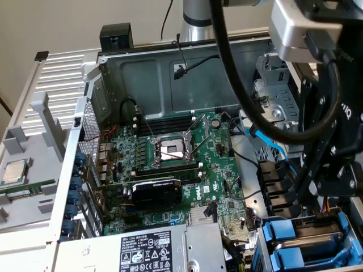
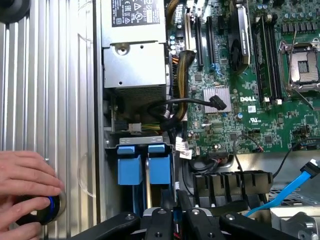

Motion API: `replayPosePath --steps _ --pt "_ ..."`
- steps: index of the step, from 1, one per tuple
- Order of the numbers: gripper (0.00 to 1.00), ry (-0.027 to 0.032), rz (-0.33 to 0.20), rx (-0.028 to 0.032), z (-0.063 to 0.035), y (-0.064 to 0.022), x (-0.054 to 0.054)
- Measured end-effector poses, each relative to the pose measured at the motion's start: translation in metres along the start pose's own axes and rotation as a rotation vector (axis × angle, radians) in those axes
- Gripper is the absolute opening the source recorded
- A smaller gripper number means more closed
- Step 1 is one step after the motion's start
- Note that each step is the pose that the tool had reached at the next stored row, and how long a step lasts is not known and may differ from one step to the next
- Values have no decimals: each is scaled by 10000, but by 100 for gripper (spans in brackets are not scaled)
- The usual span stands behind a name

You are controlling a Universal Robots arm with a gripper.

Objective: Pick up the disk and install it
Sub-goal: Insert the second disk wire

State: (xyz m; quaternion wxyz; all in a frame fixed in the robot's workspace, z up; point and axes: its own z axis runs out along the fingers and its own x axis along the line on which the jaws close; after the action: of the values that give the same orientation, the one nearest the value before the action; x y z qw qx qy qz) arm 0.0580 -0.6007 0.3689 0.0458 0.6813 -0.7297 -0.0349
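Exterior view | grey ribbed case panel (image 1: 51,73) | motherboard (image 1: 170,170) (CPU socket open) | pale wall

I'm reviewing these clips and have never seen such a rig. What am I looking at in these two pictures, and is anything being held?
This is an open computer case with its green motherboard exposed. The exterior view looks in from outside; the black gripper on a robot arm hangs at that view's right. The wrist view comes from a camera on the arm, looking past the gripper at two blue drive carriers seated in their bay. The gripper is shut and nothing is visibly held. A person's hand rests on a round knob beside the case.
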Motion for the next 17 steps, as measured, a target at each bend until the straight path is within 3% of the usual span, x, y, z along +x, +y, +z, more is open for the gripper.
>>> replayPosePath --steps 1,4,8,10,13,17 --pt "16 -29 -3 0 5 -1 14" --pt "16 -31 -5 19 25 -4 20" --pt "16 -18 -22 152 54 -7 19" --pt "16 42 -27 217 61 -8 19" --pt "16 189 -27 249 67 -9 19" --pt "16 208 -42 280 72 -9 20"
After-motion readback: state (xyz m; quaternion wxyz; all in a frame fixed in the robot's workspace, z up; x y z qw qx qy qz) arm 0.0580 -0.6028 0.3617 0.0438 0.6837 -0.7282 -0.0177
